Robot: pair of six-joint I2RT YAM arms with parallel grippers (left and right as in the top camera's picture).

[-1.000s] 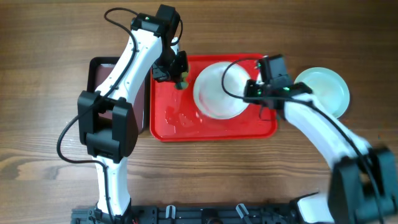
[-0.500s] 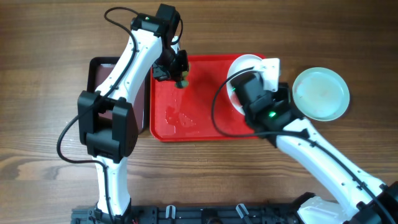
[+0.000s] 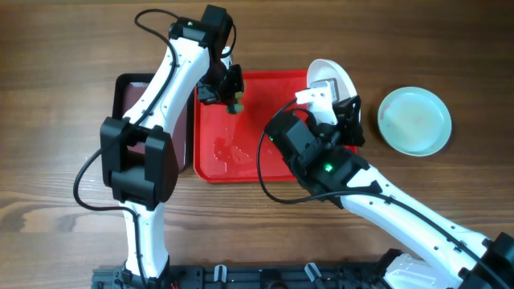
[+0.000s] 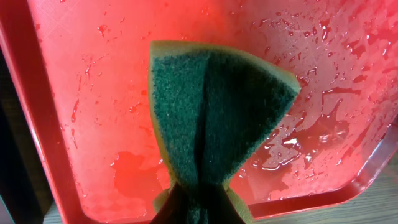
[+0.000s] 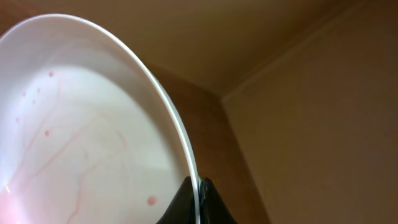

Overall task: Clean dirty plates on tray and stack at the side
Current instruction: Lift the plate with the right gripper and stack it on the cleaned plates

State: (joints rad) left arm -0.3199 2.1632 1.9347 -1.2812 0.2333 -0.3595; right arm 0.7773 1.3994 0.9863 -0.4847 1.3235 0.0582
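Tray (image 3: 241, 164) wet, no plate lying on it. We lifted white plate (image 3: 329, 76) off tray centre, tipped on edge at 2 o'clock; right gripper (image 5: 198, 198) pinched its rim. Probably bound for pale blue plate (image 3: 414, 120), 3 o'clock. Left gripper (image 3: 231, 90) clamped sponge (image 4: 211, 118), 11 o'clock.

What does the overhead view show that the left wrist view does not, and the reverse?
Only overhead: the right gripper holding a white plate tilted over a corner of the red tray, a pale blue plate on the table beside it, and a dark tray at the other side. Only left wrist: the green scouring face of the folded sponge, with water drops in detail. Both: the wet red tray and the left gripper shut on the sponge.
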